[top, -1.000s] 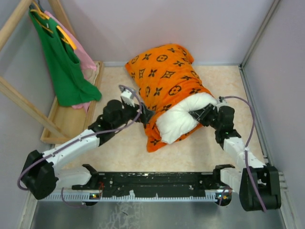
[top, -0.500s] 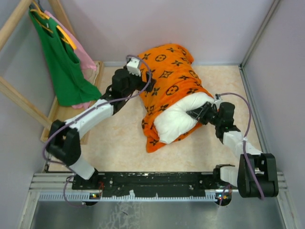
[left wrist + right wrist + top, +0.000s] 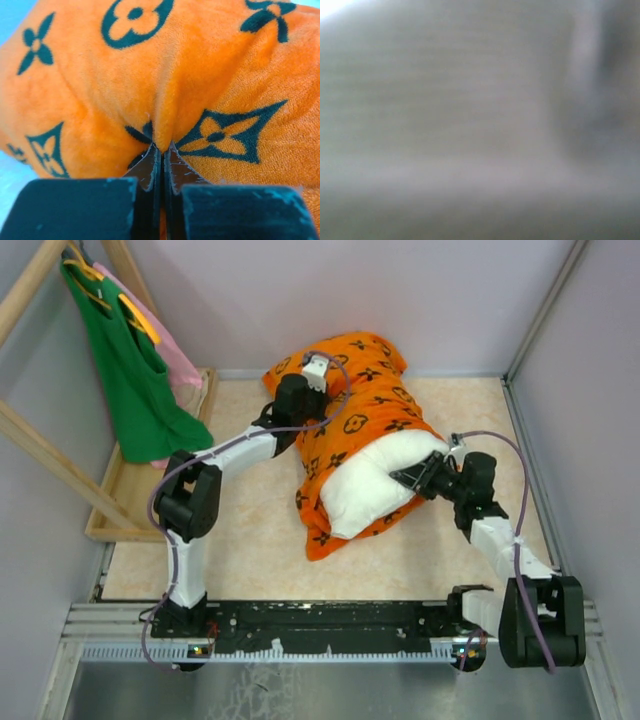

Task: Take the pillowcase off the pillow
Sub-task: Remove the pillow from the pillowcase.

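Note:
The orange pillowcase (image 3: 365, 420) with black motifs covers the far part of the white pillow (image 3: 375, 485), whose near end bulges out of the case's opening. My left gripper (image 3: 328, 383) reaches over the far left top of the case and is shut on a pinched ridge of orange fabric (image 3: 165, 115); its jaws (image 3: 162, 147) stand together with the fold at their tips. My right gripper (image 3: 408, 477) is pressed into the exposed pillow's right side and shut on it. The right wrist view is filled with blurred white pillow (image 3: 470, 125), so its fingers are hidden there.
A green tank top (image 3: 130, 370) and a pink garment (image 3: 182, 365) hang from a wooden rack at the left, over a wooden tray (image 3: 150, 495). Grey walls close the back and right sides. The arm bases stand on a black rail (image 3: 320, 625) at the near edge.
My left arm has swung from the pillowcase's near left side up to its far top, and its jaws have shut on the fabric. The right gripper has kept its place on the pillow.

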`<act>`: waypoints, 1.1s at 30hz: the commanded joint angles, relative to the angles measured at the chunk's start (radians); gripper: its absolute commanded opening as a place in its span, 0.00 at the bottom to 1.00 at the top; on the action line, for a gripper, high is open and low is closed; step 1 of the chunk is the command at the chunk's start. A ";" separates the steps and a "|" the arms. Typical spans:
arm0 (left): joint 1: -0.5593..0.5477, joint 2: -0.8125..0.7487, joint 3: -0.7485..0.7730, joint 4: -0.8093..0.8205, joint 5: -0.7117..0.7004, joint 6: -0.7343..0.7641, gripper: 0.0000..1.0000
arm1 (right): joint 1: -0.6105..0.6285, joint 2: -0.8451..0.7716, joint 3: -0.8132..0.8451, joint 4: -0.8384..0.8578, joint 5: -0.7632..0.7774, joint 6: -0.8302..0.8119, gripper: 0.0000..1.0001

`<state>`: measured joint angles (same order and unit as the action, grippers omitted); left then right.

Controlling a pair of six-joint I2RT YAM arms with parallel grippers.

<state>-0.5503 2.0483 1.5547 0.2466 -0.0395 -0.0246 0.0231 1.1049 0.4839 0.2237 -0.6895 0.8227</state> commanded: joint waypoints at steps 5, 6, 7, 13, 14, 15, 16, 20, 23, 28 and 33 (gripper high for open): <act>0.123 -0.154 -0.172 -0.018 -0.345 0.095 0.00 | -0.044 -0.033 0.005 0.491 -0.189 0.370 0.00; 0.139 -0.201 -0.236 -0.011 -0.355 0.081 0.00 | -0.055 -0.019 -0.005 0.558 -0.188 0.426 0.00; 0.152 -0.256 -0.289 0.002 -0.367 0.072 0.00 | -0.064 -0.001 -0.004 0.595 -0.186 0.468 0.00; 0.149 -0.552 -0.533 -0.020 -0.398 -0.009 0.00 | -0.084 0.183 0.233 0.153 -0.101 0.314 0.00; 0.144 -0.624 -0.562 -0.035 -0.373 -0.027 0.00 | -0.085 0.215 0.273 0.120 -0.108 0.283 0.00; 0.134 -0.677 -0.586 -0.046 -0.359 -0.047 0.00 | -0.085 0.237 0.313 0.078 -0.112 0.258 0.00; 0.119 -0.720 -0.602 -0.064 -0.350 -0.057 0.00 | -0.085 0.253 0.359 0.024 -0.107 0.219 0.00; -0.015 -0.852 -0.634 -0.101 -0.428 -0.015 0.00 | -0.084 0.287 0.531 -0.238 -0.017 0.026 0.00; -0.129 -0.889 -0.646 -0.095 -0.470 0.045 0.00 | -0.098 0.360 0.624 -0.308 0.028 -0.038 0.00; -0.254 -0.918 -0.661 -0.133 -0.463 0.094 0.00 | -0.124 0.488 0.715 -0.307 -0.050 -0.051 0.00; -0.283 -0.985 -0.696 -0.086 -0.392 0.164 0.31 | -0.124 0.505 0.731 -0.347 -0.105 -0.153 0.00</act>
<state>-0.8173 1.1633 0.8593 0.0631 -0.4568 0.0589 -0.0765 1.6257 1.1332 -0.1658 -0.8528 0.7464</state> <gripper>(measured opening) 0.062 0.217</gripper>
